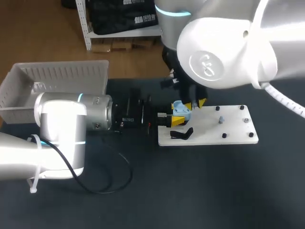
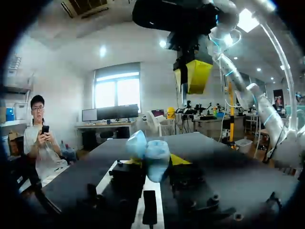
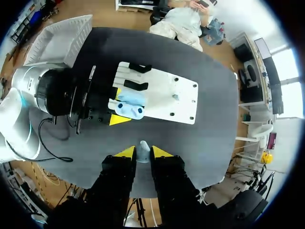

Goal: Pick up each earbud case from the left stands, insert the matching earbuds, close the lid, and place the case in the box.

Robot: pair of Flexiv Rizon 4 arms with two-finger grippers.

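The light-blue earbud case [image 1: 181, 108] sits upright in the left gripper [image 1: 178, 117] at the near-left corner of the white stand board [image 1: 228, 131]. Its lid [image 2: 136, 143] is swung open to one side and its two sockets face up toward the right arm. From the right wrist view, body and lid lie side by side, with the long axis running across the left fingers.

Two black stands [image 3: 138, 76] rise from the board just beside the case, and small pegs [image 1: 220, 119] dot the rest of the board. A white slatted box [image 1: 57, 76] stands at the far left of the dark desk [image 1: 200, 191], well apart from the case. A black cable [image 1: 114, 176] loops beside the left arm. The left arm's wrist lies low across the desk between the box and the board.

The left fingers [image 2: 178, 160] press the case from both sides, yellow tips showing at either flank. The right gripper [image 3: 143, 152] hangs above the case, its fingers [image 3: 161, 152] nearly closed on a small pale earbud [image 3: 143, 149] pinched between the tips.
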